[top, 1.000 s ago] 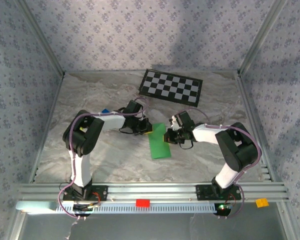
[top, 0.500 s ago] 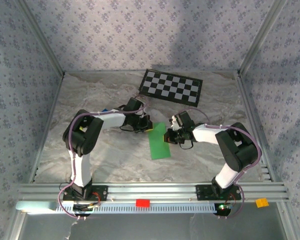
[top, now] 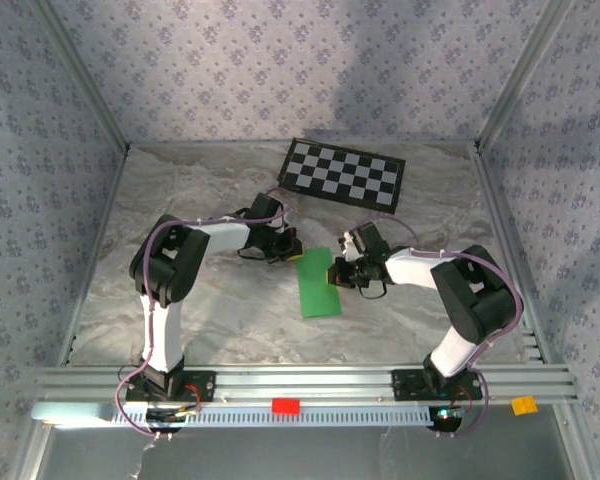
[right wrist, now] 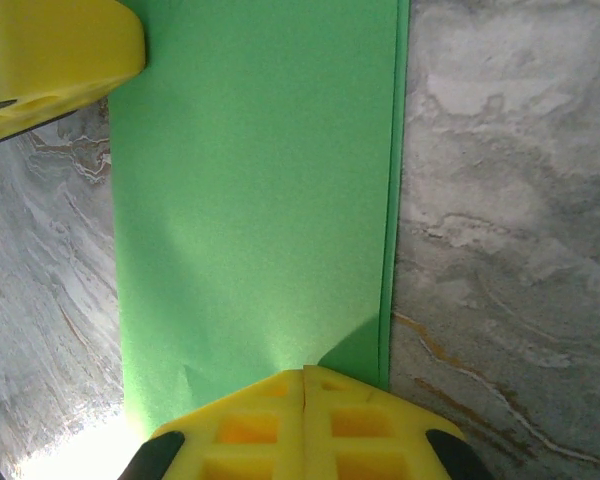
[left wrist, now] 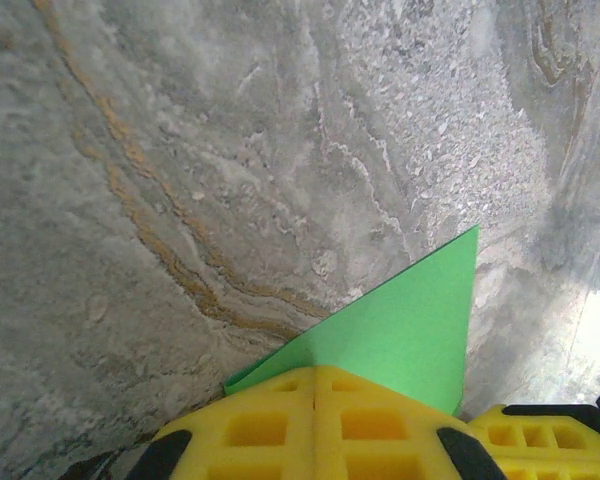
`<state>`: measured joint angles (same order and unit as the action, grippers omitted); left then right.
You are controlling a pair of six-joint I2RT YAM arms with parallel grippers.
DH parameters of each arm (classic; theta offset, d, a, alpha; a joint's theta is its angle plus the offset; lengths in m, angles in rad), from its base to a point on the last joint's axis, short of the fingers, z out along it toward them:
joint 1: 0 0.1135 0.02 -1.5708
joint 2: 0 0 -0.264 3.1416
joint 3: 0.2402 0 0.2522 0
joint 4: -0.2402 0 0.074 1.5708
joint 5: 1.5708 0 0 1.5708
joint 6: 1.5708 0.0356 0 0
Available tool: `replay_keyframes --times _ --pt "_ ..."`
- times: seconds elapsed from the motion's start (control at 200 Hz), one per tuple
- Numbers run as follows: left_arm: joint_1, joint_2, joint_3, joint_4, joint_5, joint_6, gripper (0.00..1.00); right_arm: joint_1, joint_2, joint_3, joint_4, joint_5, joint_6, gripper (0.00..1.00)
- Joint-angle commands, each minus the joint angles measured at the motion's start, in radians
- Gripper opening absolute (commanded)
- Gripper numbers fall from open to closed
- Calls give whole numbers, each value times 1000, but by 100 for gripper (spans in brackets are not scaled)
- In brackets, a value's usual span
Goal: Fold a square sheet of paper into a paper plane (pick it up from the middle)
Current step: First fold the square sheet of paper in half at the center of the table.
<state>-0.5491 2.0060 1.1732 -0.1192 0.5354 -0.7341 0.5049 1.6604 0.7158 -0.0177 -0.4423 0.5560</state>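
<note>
Green sheet (top: pixel 318 283) lies mid-table, folded into a strip. Left gripper (top: pixel 290 251) and right gripper (top: pixel 337 276) are both closed, tips at its far corner and right edge. Press flat, keeping the layers aligned.

A grey marbled worktop (top: pixel 180 200) lies under my left tool (top: pixel 291 249); pale floral-papered walls (top: pixel 280 70) rise beyond it and to either side, a metal rail (top: pixel 310 380) behind it.
</note>
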Motion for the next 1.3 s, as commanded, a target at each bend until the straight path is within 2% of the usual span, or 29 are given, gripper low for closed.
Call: replay_keyframes --times 0.0,0.395,1.294 --pt "7 22 -1 -44 -75 -16 2 -13 68 -79 -214 146 -22 0" --pt "55 8 0 -34 -164 -89 2 -13 70 -85 -205 145 -22 0" --pt "60 -6 35 -7 -209 -158 4 -18 65 -100 -196 135 -25 0"
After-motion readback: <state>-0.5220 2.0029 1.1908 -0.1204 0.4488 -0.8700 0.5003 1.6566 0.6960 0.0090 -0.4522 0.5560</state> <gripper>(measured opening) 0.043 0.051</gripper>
